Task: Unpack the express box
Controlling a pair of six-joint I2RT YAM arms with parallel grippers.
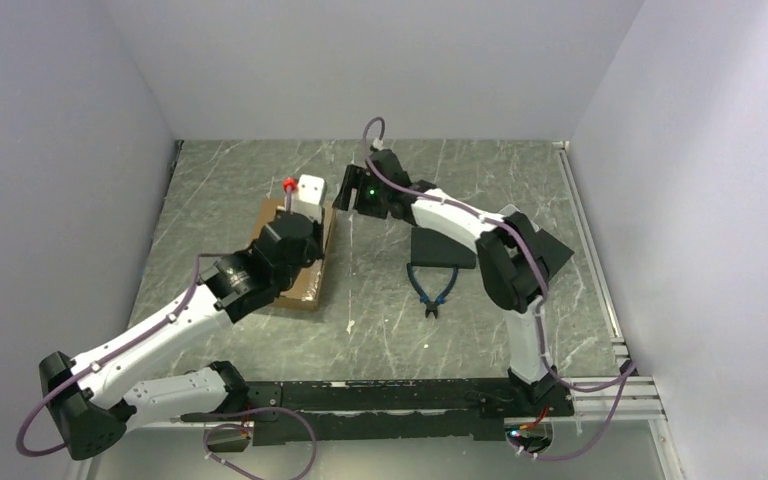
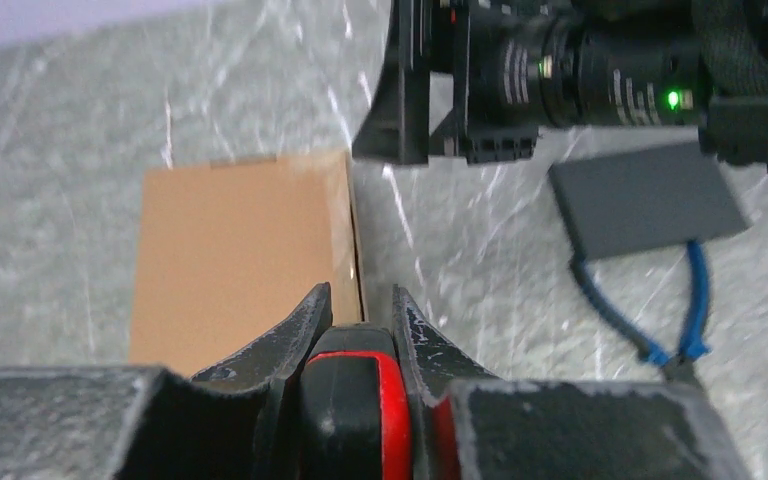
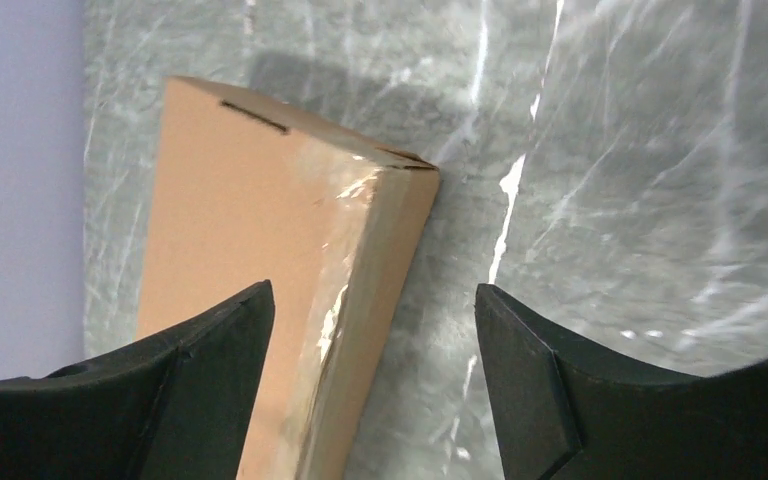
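Observation:
The express box (image 1: 307,283) is a flat brown carton lying left of centre, largely covered by my left arm. My left gripper (image 1: 290,212) hovers over its far end, shut on a black-and-red tool handle (image 2: 362,385). The left wrist view shows the box lid (image 2: 235,250) closed. My right gripper (image 1: 346,196) is open just past the box's far right corner. In the right wrist view its fingers (image 3: 210,350) straddle the taped box edge (image 3: 360,250) without touching it.
A small white part of my left wrist shows over the box's far end. A flat black pad (image 1: 440,248) and blue-handled pliers (image 1: 432,290) lie right of the box. Another black pad (image 1: 557,250) sits behind the right arm. Grey walls enclose the table.

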